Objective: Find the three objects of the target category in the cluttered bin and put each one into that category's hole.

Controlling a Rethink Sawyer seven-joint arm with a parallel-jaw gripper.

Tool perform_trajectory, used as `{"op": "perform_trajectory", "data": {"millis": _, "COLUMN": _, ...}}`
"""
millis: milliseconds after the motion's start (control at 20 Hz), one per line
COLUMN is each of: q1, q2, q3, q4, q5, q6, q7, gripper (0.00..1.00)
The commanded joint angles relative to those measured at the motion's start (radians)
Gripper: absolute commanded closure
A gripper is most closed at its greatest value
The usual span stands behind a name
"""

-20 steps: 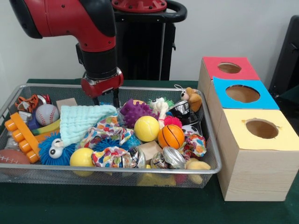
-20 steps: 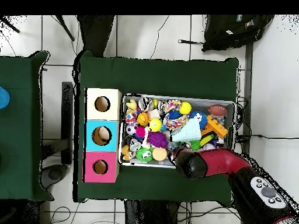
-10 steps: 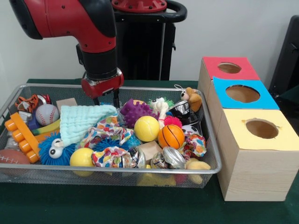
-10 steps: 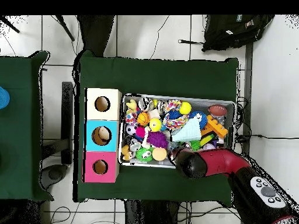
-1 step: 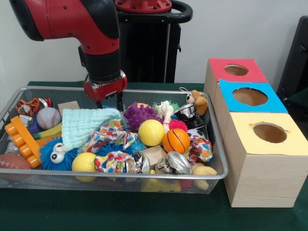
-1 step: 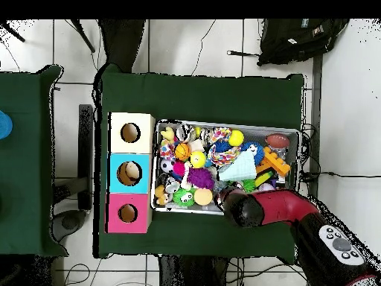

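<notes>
Clutter fills the wire bin [image 5: 217,144], which is set on the green bench [image 5: 110,211] with its long axis running across the front view. Landmark for all positions below: the pale green cloth [image 5: 86,124], draped near the bin's middle-left in the front view.

The claw [image 5: 109,103] is held just behind the cloth's rear edge, at the bin's far wall, pointed straight down. Its two dark tips are seen apart with a small gap and nothing between them; the claw is released.

Beside the cloth, on the side toward the boxes, a purple spiky ball [image 5: 137,115] is found, and in front of that a yellow ball [image 5: 151,132] and a small basketball [image 5: 176,140] touching each other. On the cloth's other side a baseball [image 5: 48,117] and an orange block toy [image 5: 21,139] are placed. In front of the cloth lie a blue fuzzy toy with eyes [image 5: 57,154], a second yellow ball [image 5: 84,162] and patterned fabric pieces [image 5: 111,135]. A football [image 5: 12,161] is lodged in the front corner farthest from the boxes.

Three boxes are lined up beyond the bin's end: a red-topped box [image 5: 252,71], a blue-topped box [image 5: 274,102] and a yellow-topped box [image 5: 293,142], each with a round hole facing up. The target category cannot be told from the views.
</notes>
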Motion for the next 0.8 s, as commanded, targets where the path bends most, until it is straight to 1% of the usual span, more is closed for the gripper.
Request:
{"op": "perform_trajectory", "data": {"millis": 50, "q1": 0.004, "q2": 0.198, "q3": 0.050, "q4": -0.072, "q5": -0.031, "q6": 0.089, "q7": -0.090, "gripper": 0.00}}
{"op": "perform_trajectory", "data": {"millis": 400, "q1": 0.003, "q2": 0.202, "q3": 0.059, "q4": -0.071, "q5": -0.023, "q6": 0.118, "q7": -0.109, "gripper": 0.00}}
{"op": "perform_trajectory", "data": {"millis": 800, "q1": -0.024, "q2": 0.203, "q3": 0.105, "q4": -0.053, "q5": -0.010, "q6": 0.179, "q7": -0.172, "gripper": 0.00}}
